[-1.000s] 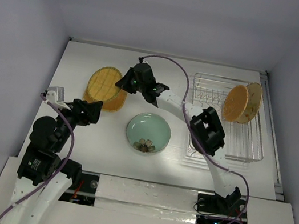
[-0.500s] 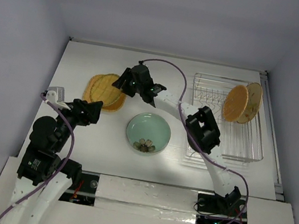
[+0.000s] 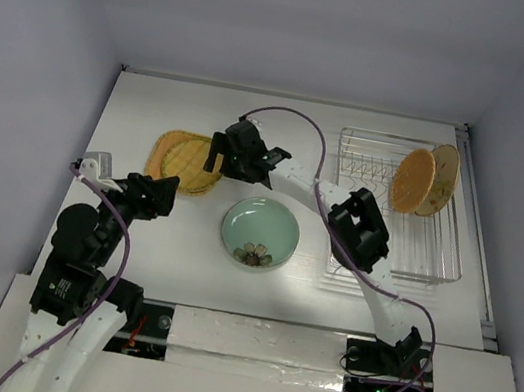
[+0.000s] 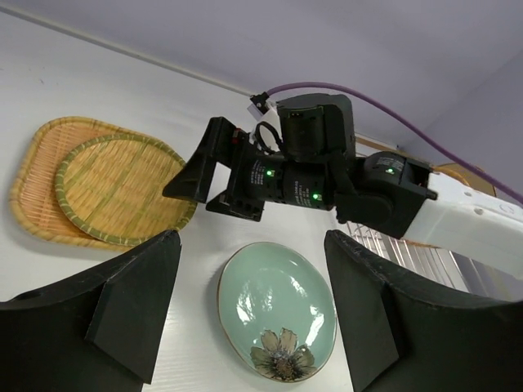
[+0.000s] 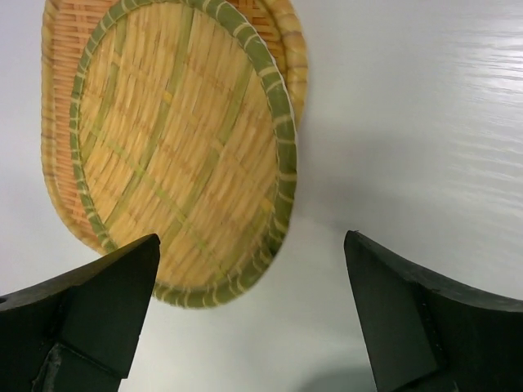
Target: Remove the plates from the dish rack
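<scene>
Inspecting the right gripper [image 3: 216,156]: found spread wide, pinching nothing, hanging just above the round woven plate [image 5: 180,147]. Noted that plate lying flat directly beneath the fingers, touching neither, stacked on the rounded-square orange plate [image 4: 33,188]. Located the pale green plate [image 3: 260,231] with flower motif flat on the table [image 3: 191,255], just beside this gripper on its base-ward side. Checked the left gripper [image 3: 170,190]: spread apart, holding nothing, pointed toward the pale green plate, with the woven stack ahead to its left. Sighted the dish rack [image 3: 434,257] well apart from both grippers, holding an orange plate [image 3: 412,180] and a beige plate [image 3: 441,179] upright, side by side.
</scene>
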Motion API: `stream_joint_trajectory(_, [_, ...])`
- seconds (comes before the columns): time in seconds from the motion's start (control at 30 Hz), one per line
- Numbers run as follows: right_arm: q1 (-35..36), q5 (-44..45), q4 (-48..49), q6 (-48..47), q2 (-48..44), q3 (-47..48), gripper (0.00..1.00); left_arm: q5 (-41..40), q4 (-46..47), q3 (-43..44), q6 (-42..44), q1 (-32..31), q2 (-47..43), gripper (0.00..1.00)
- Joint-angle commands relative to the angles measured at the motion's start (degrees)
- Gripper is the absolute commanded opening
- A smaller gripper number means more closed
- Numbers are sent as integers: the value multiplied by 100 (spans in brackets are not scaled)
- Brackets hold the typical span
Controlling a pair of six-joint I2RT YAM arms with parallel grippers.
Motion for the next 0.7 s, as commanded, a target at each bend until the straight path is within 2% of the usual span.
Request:
stream_joint_trajectory(0.0, [59, 454, -146, -556, -943, -119, 100, 35, 238, -22, -6, 22, -87, 68])
stream_joint_trajectory(0.13, [59, 972, -84, -819, -1829, -734, 96, 43, 238, -31, -6, 22, -113, 67])
stream_joint_trajectory(0.2, [-45, 1401, 56, -986, -2637, -1433, 85, 87, 247, -31, 2, 22, -131, 63])
stream_joint_trajectory(0.23, [-116, 1517, 91, -1030, -2945, -1717, 57, 114, 265, -40, 3, 22, -157, 61])
stream_joint_trajectory(0.27, [-212, 1648, 127, -1083, -3270, -2024, 35, 149, 282, -49, 20, 22, -166, 56])
stream_joint_trajectory(0.3, [-326, 1945, 153, -1110, -3969, -2671, 7, 184, 291, -49, 20, 22, -175, 50])
stream_joint_trajectory(0.33, [-667, 2088, 110, -1136, -4324, -3000, 1, 202, 291, -57, 29, 22, -184, 44])
stream_joint_trajectory(0.37, [-888, 2176, 40, -1171, -4667, -3299, 0, 228, 309, -57, 38, 22, -201, 39])
stream_joint_trajectory(0.4, [-1116, 2273, -126, -1215, -5314, -3589, 0, 263, 326, -66, 38, 22, -219, 28])
stream_joint_trajectory(0.43, [-1623, 2335, -189, -1294, -5643, -4166, 0, 272, 335, -66, 55, 22, -262, 23])
stream_joint_trajectory(0.5, [-2135, 2615, -477, -1461, -6215, -4644, 0, 290, 344, -75, 55, -30, -307, 14])
stream_joint_trajectory(0.57, [-2837, 2590, -663, -1697, -6857, -5092, 2, 325, 379, -84, 73, -30, -394, 13])
stream_joint_trajectory(0.6, [-3024, 2590, -742, -1768, -7007, -5173, 8, 333, 396, -84, 73, -30, -412, 13])
stream_joint_trajectory(0.63, [-3174, 2625, -926, -1847, -7147, -5226, 34, 334, 388, -84, 82, -91, -438, 13])
stream_joint_trajectory(0.67, [-3306, 2669, -1041, -1961, -7175, -5200, 46, 325, 388, -84, 73, -92, -447, 13])
